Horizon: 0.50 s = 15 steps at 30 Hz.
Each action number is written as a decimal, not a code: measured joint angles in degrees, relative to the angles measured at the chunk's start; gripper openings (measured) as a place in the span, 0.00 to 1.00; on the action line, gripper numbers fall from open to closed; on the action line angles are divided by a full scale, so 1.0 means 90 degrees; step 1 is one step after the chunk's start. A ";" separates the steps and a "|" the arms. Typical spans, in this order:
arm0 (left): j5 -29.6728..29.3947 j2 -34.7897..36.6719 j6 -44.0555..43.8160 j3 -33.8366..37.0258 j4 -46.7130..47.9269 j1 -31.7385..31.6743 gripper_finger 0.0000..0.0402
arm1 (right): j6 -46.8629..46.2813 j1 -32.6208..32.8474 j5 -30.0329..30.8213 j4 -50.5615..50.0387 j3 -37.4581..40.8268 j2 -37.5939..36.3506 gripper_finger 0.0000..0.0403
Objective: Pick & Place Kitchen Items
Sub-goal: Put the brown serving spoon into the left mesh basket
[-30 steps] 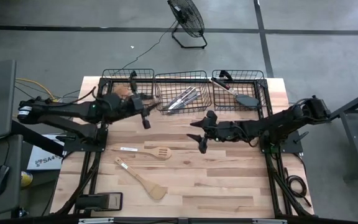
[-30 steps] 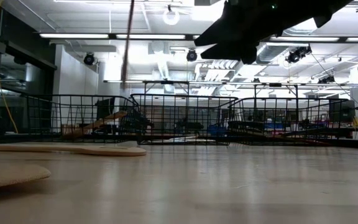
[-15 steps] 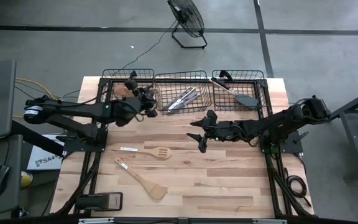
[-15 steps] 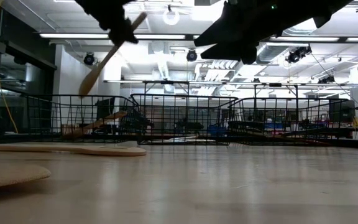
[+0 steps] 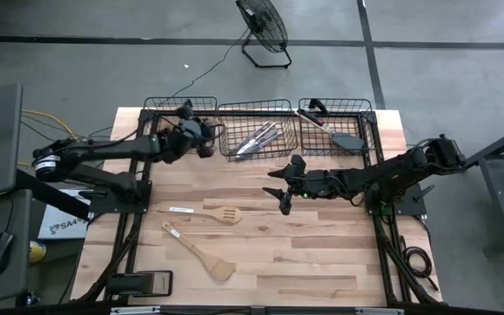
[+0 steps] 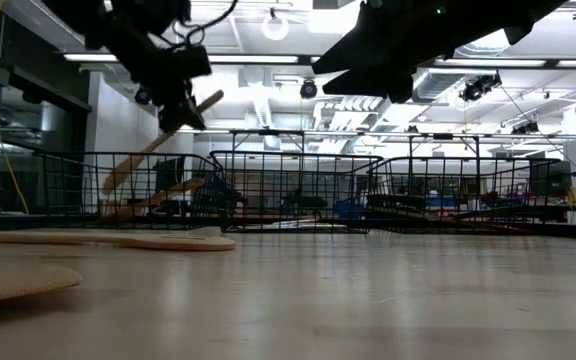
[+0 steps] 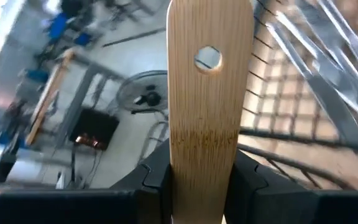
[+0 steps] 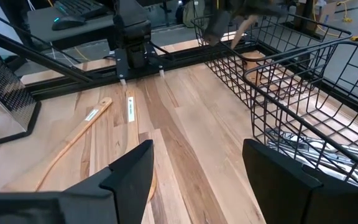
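Our left gripper has its jaws clamped on the flat handle of a wooden utensil with a round hole near its end; it hangs tilted over the left wire basket. Our right gripper waits above mid-table, jaws spread wide and holding nothing. Silver knives lie in the middle basket. On the table a slotted wooden spatula and a second wooden spatula each bear a white label we cannot read.
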<state>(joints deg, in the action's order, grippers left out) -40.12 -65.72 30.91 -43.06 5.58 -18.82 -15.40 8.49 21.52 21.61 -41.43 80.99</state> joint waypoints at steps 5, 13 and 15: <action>0.1352 0.0003 0.0735 0.0176 -0.0172 -0.0695 0.21 | -0.0002 0.0000 -0.0001 -0.0002 0.0000 0.0000 0.59; 0.2907 0.0003 0.1089 0.0183 0.0164 -0.1685 0.21 | -0.0143 -0.0002 0.0000 -0.0052 0.0000 0.0000 0.59; 0.3145 0.0003 0.1099 0.0183 0.0282 -0.1851 0.21 | -0.0143 -0.0002 0.0000 -0.0088 0.0000 0.0000 0.59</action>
<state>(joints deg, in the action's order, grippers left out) -11.81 -65.69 40.80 -41.41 8.12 -35.47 -16.69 8.47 21.52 20.81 -41.43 80.99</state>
